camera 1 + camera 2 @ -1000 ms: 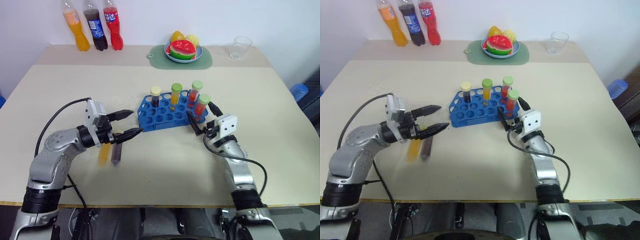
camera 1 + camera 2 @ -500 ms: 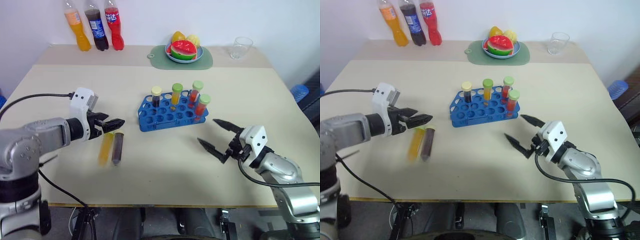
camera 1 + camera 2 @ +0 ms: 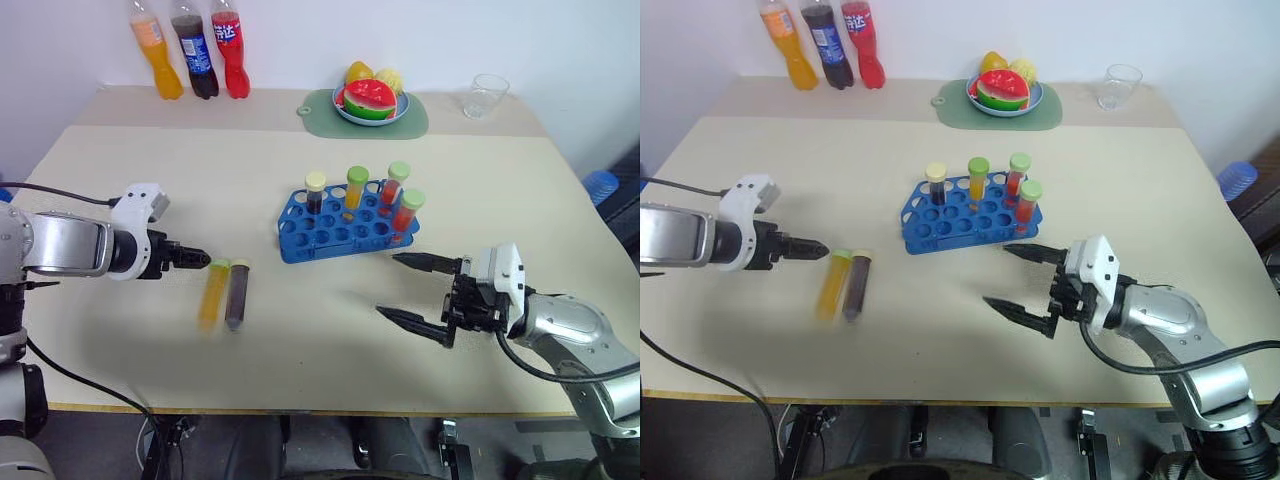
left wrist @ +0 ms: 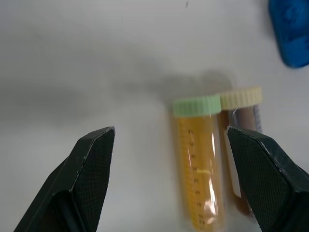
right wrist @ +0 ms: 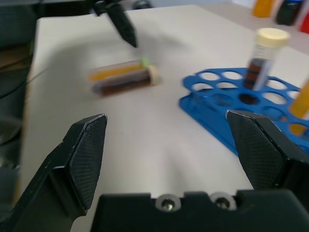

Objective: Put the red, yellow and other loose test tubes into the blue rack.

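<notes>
Gaping wide, both empty: left gripper (image 4: 166, 159) near yellow tube (image 4: 198, 159), right gripper (image 3: 418, 290) above table.

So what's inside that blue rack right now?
Four capped tubes stand in the blue rack: a dark one with a cream cap, a yellow-orange one and two red ones, all green-capped. Their bottoms are hidden in the holes; the other holes look empty.

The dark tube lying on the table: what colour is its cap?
Cream; the dark tube's cap shows best in the left wrist view.
</notes>
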